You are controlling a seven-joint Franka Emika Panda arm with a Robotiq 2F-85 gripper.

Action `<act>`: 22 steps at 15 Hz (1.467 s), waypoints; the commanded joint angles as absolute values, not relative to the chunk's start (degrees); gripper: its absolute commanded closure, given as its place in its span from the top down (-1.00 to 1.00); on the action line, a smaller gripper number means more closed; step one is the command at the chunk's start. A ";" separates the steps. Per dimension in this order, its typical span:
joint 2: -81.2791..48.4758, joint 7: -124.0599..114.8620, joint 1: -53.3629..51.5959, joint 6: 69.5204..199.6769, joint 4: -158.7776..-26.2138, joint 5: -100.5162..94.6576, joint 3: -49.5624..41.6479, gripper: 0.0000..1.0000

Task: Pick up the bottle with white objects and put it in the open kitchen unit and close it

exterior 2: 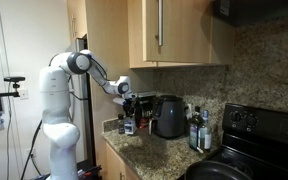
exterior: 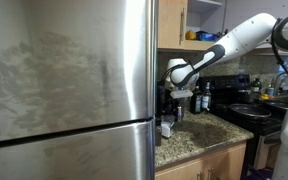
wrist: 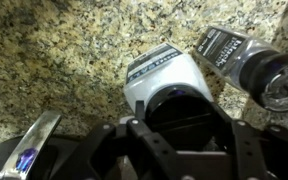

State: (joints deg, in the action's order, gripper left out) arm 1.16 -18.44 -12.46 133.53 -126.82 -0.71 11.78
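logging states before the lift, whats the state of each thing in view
bottle with white objects: in the gripper's hold, low over the counter, not yet in the unit
gripper: shut on the bottle
kitchen unit: door open
fridge: doors shut

The fridge (exterior: 69, 70) was brushed stainless steel, streaky and dully reflective. The bench (wrist: 54, 50) was speckled granite, polished smooth. The kitchen unit (exterior: 171, 22) was smooth, pale wood. The bottle with white objects (wrist: 164, 75) looked like smooth, whitish plastic. The claw (wrist: 179, 130) was matt black.
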 commanded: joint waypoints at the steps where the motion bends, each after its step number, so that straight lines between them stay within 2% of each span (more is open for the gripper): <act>1: 12.50 -20.20 -12.98 131.28 -133.01 -0.35 12.87 -0.26; 8: 35.09 -26.87 -11.76 118.03 -135.99 8.46 11.92 -0.26; 9: 27.88 -25.60 -10.94 120.54 -133.45 6.92 13.24 -0.26; 10: 30.40 -25.59 -10.81 119.33 -133.79 7.26 13.25 0.24; 11: 31.30 -25.57 -10.79 119.04 -134.05 7.28 13.40 0.24; 12: 31.04 -25.60 -10.81 119.12 -134.29 7.24 13.56 -0.26; 15: 30.35 -29.71 -7.83 114.96 -131.34 5.95 13.08 -0.26; 20: 39.04 -37.54 -4.04 107.61 -126.80 10.77 10.15 -0.26; 21: 35.18 -34.34 -4.56 110.05 -128.34 9.66 11.05 -0.26; 22: 36.75 -34.57 -4.05 109.19 -127.78 9.79 10.90 0.24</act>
State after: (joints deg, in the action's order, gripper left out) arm 36.73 -35.28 -5.58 109.47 -127.99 8.94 9.84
